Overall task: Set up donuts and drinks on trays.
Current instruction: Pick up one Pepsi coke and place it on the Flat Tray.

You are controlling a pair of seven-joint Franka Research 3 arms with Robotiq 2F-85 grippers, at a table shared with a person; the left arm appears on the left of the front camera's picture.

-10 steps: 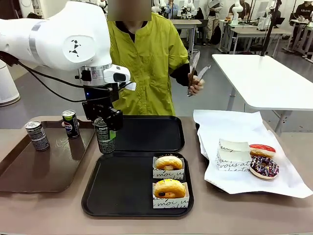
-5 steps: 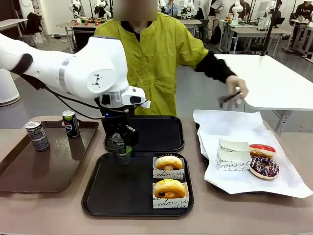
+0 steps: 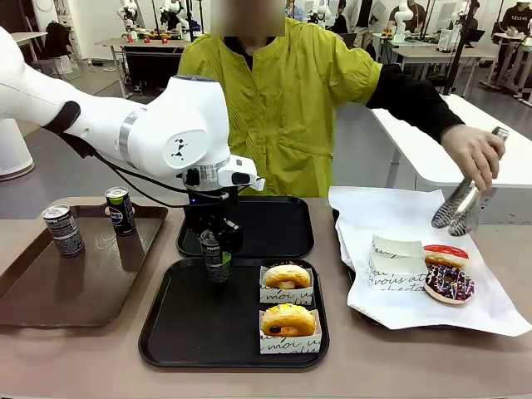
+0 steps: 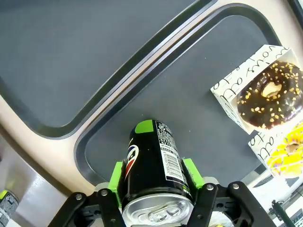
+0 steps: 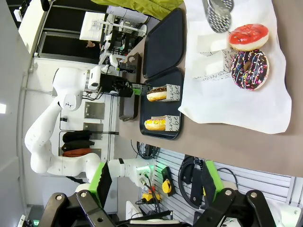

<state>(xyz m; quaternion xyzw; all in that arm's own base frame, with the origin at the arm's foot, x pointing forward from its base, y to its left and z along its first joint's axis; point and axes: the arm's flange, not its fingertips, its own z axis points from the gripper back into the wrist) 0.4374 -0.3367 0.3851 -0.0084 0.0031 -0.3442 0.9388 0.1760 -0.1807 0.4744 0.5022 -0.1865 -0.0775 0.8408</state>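
L gripper (image 4: 154, 176) straddles a drink can (image 4: 152, 161) standing upright on the near black tray (image 4: 189, 104), w/ a green pad (image 4: 117, 176) at each flank. Whether the pads press the can or sit just off it can't be told. Beyond the fingertips, off to one side, two sleeved donuts (image 4: 265, 101) share that tray, apart from the can. R gripper (image 5: 156, 182): fingers spread wide, nothing btwn them. Far past them, tongs (image 5: 218, 12) hang near iced donuts (image 5: 249, 64) on white paper (image 5: 227, 94).

Matte blk plastic trays (image 3: 199, 320), glossy metal can (image 4: 152, 158), wht paper sleeves (image 3: 287, 297).
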